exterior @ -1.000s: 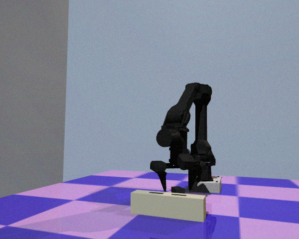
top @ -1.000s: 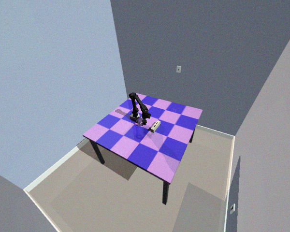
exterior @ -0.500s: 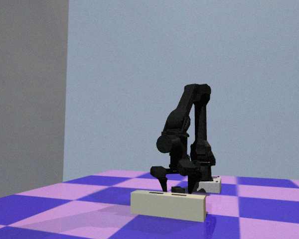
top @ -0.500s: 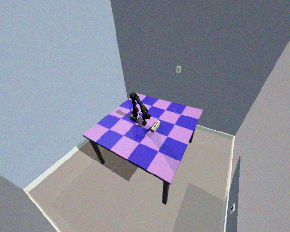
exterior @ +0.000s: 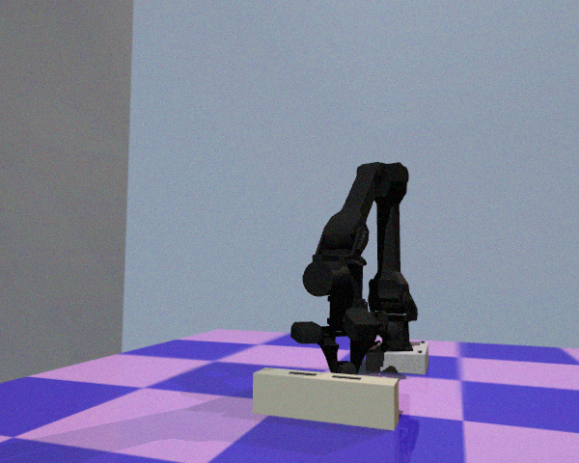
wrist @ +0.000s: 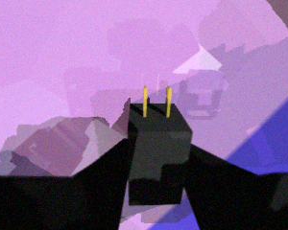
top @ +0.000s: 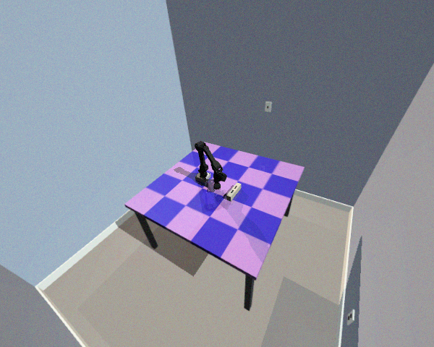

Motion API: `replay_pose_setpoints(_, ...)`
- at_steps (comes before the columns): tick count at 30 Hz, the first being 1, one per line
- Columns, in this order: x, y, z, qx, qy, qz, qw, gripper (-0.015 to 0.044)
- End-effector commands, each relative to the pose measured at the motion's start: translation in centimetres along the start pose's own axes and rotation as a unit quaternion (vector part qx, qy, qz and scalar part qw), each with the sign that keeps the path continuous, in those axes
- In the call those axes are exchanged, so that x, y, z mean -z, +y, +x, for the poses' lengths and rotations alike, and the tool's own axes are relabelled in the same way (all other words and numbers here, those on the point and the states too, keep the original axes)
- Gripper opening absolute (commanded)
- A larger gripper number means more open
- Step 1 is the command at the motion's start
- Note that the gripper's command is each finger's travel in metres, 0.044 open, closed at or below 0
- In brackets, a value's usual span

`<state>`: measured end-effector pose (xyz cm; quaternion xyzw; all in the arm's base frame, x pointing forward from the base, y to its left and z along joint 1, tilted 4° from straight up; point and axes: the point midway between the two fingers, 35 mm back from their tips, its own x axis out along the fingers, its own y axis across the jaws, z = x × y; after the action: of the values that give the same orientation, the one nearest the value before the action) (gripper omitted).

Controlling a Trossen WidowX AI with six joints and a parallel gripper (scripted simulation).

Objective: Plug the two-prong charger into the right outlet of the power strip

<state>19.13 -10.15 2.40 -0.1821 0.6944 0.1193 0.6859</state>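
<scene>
The black charger lies on its side in the wrist view, its two brass prongs pointing toward the top of the picture. My gripper is shut on the charger, one finger against each side of its body. It is low over the table, and in the exterior view its fingertips are partly hidden behind the power strip. The cream power strip sits on the table, a short way from the gripper. Two dark outlet slots show on its top face, both uncovered. The charger is too small to make out in the top view.
The checkered table is glossy, with reflections and shadows around the charger. The arm's pale base block stands behind the gripper. Walls surround the table, with wall plates on two of them.
</scene>
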Motion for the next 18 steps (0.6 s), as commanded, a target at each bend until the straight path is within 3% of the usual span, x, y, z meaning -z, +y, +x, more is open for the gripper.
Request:
replay_pose_setpoints(1, 0.0, 0.0, -0.1, 0.0, 0.0, 0.0, 1.0, 0.0039)
replay_pose_setpoints(3, 0.0, 0.0, -0.5, 0.0, 0.0, 0.0, 1.0, 0.0)
replay_pose_setpoints(18, 0.6, 0.1, -5.4, 0.001, 0.001, 0.0, 1.0, 0.0)
